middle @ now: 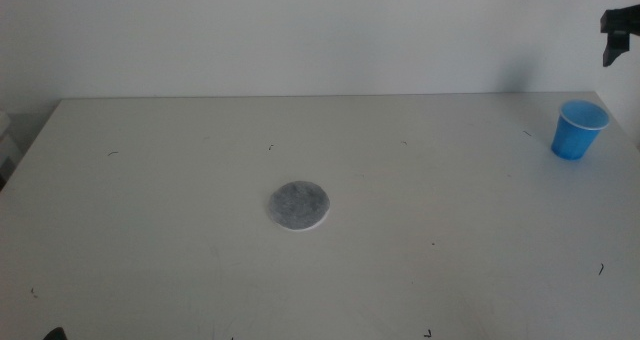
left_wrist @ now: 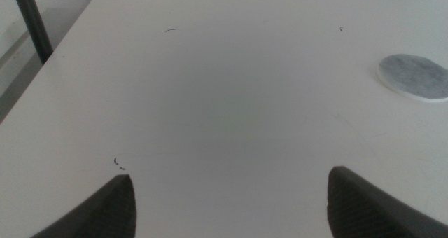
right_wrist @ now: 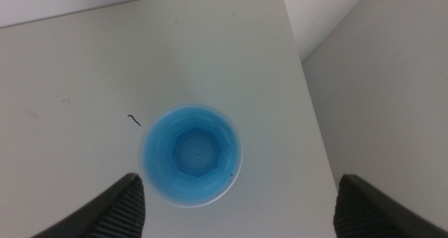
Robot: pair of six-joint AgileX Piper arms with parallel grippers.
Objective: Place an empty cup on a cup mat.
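The cup (middle: 579, 130), smooth blue plastic, tapered, stands upright at the frame's right edge, directly beneath the right gripper (right_wrist: 238, 203), whose jaws are spread wide. The speckled round cup mat (middle: 299, 206) lies mid-frame, well apart. The left gripper (left_wrist: 231, 203), also spread, waits at bottom left.

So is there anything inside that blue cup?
No. The right wrist view looks straight down into the cup and shows only its bare blue bottom. What lies under its base is covered. The right gripper hangs open above it.
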